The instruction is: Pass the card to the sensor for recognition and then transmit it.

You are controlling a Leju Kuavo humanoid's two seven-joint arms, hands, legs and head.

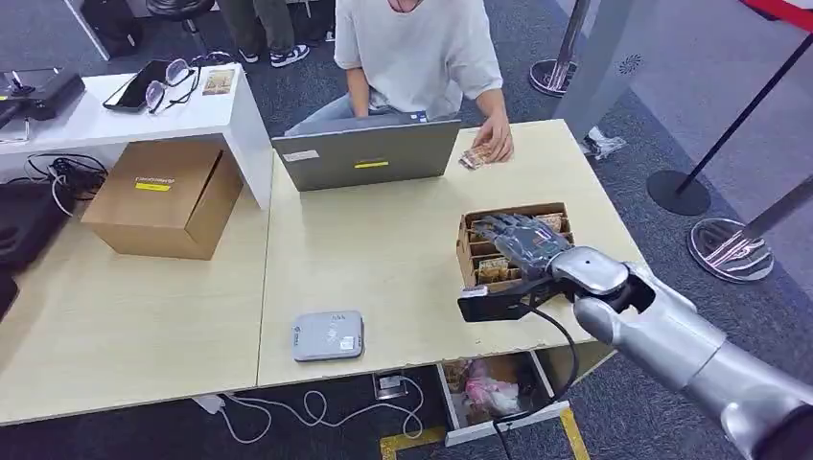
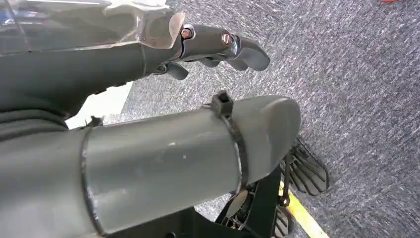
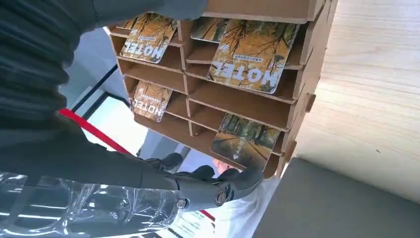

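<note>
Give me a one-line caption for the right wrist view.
Right hand reaching over cardboard rack holding autumn-print motel cards.

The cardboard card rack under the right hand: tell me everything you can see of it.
The cardboard card rack is brown, stepped and split by dividers into slots. It sits on the light wood table, right of centre, in front of the laptop. Several slots hold cards printed with an autumn tree scene and the word MOTEL; others look empty. The right hand hangs over it, fingers spread; I cannot tell if they touch a card.
</note>
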